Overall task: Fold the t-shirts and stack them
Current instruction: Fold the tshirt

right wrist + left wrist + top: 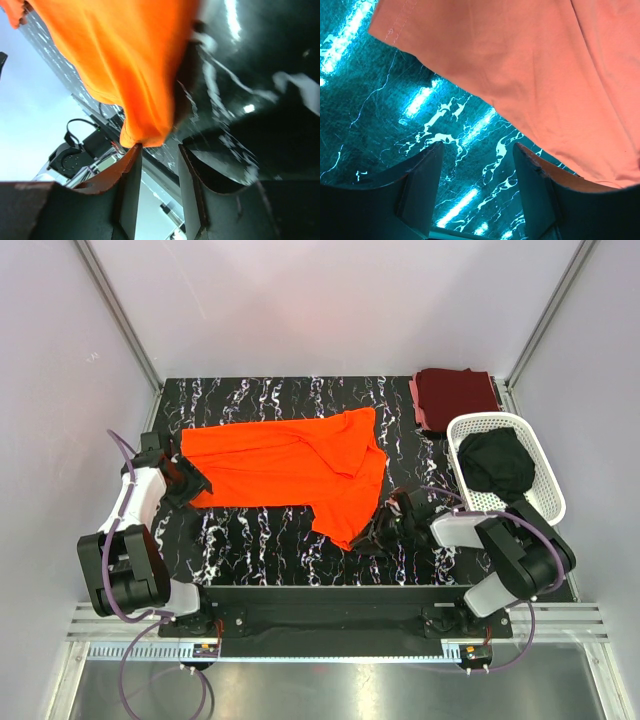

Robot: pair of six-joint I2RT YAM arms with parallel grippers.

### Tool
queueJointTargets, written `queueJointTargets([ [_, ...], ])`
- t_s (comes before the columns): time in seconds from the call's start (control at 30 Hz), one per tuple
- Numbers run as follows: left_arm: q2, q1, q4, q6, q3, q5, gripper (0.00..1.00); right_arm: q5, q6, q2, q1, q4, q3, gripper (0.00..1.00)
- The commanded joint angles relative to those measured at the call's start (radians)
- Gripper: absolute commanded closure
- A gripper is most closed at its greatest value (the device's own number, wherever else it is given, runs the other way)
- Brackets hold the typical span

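My left pincer [477, 148]: fingers spread wide, with only bare surface between them. It hovers at the left edge of the bright orange short-sleeved cloth t-shirt [280, 465], whose border runs just past one fingertip.
My right pincer [160, 149]: jaws a little apart and gripping nothing. A corner of the orange cloth touches one fingertip but is not in the gap. The view is blurred.
Orange shirt: lies lengthwise across the black white-veined marbled tabletop [260, 540], mostly flat. Its right part is rumpled and doubled over, and a lower flap points toward my right pincer.
Other shirts: a folded dark maroon cloth t-shirt [455, 398] lies at the far right corner. A black cloth t-shirt [497, 462] sits bunched in the white perforated plastic basket [548, 492], near my right arm.
Step in hand: I judge I am about to take hold of the orange shirt to fold it, with one pincer at each end.
Next move calls for: sliding a finger under each edge, closing on a single layer, then lifting both ends evenly so the rumpled right side draws flat.
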Motion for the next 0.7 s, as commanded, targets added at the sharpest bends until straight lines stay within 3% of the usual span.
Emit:
queueJointTargets([
  [0.0,0.006,0.008,0.018,0.013,0.028,0.011,0.38,0.043,0.000,0.061,0.018,0.042,0.021,0.57],
  [0.4,0.015,0.023,0.012,0.027,0.034,0.008,0.37,0.123,0.061,0.141,0.032,0.004,0.062,0.59],
  [0.57,0.018,0.043,0.012,0.028,0.028,0.008,0.37,0.131,0.073,0.164,0.034,0.020,0.062,0.73],
  [0.6,0.017,0.049,0.012,0.028,0.027,0.014,0.36,0.140,0.070,0.159,0.035,0.021,0.062,0.78],
  [0.63,0.017,0.058,0.018,0.028,0.022,0.018,0.35,0.144,0.070,0.152,0.034,0.021,0.056,0.91],
  [0.67,0.017,0.084,0.021,0.028,0.015,0.032,0.34,0.149,0.058,0.146,0.034,0.019,0.055,0.97],
])
